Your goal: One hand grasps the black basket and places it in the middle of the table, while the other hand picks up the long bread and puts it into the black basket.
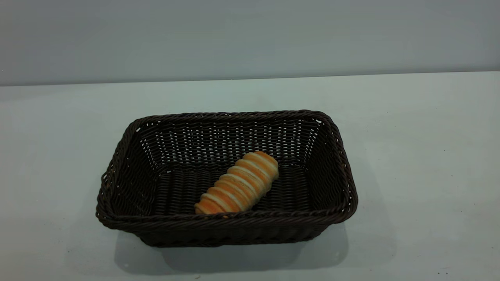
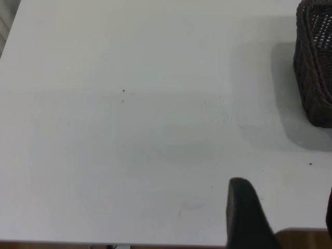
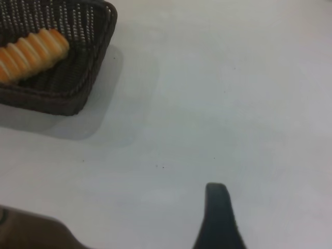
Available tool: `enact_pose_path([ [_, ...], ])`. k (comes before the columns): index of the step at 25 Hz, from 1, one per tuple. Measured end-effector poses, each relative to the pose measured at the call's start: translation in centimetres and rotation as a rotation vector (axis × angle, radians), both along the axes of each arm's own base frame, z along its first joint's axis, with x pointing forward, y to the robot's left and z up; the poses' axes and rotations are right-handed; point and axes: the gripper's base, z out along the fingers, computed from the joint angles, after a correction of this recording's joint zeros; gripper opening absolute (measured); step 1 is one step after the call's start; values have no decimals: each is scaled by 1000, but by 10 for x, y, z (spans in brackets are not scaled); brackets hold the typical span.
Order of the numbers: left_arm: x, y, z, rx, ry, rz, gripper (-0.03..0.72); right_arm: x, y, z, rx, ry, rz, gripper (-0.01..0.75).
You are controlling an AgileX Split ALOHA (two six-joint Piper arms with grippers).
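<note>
Both claws, the left at least partly open and empty, the right's grip state unclear, hang well apart from the long bread in the black basket.

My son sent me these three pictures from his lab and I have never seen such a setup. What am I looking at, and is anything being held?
It is a table with two robot arms, each ending in a two-fingered clamp. The wide picture comes from an outside camera; neither arm shows in it. It shows the black basket standing on the table, with the long bread lying slantwise inside it. The other two pictures come from cameras on the arms' wrists. In each, a dark finger pokes in: the left gripper and the right gripper. Both hang over bare table, away from the basket, and hold nothing that can be seen.
</note>
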Motion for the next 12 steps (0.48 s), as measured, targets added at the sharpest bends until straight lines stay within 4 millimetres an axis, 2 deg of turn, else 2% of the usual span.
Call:
enact_pose_path([
  [12, 0, 0, 0, 0, 0, 0, 409, 0, 0, 0, 1, 0, -11, 566],
])
